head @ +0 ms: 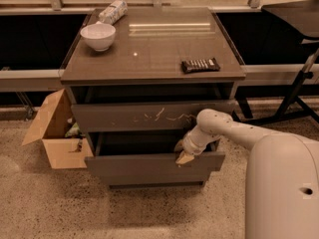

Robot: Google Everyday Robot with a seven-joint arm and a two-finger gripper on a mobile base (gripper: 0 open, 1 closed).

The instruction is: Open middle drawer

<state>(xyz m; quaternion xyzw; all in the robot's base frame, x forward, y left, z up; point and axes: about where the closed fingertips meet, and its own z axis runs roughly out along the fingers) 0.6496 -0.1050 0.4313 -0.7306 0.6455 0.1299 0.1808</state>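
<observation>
The middle drawer has a plain dark grey-brown front. It stands pulled out a little from the cabinet, with a dark gap showing behind its top edge. Above it is the taller top drawer front with white scratch marks. My gripper is at the right part of the middle drawer's top edge, reaching down over it from the right. My white arm runs from the lower right up to it.
On the cabinet top are a white bowl, a lying bottle and a dark candy bar. An open cardboard box stands on the floor to the left. A black stand is at the right.
</observation>
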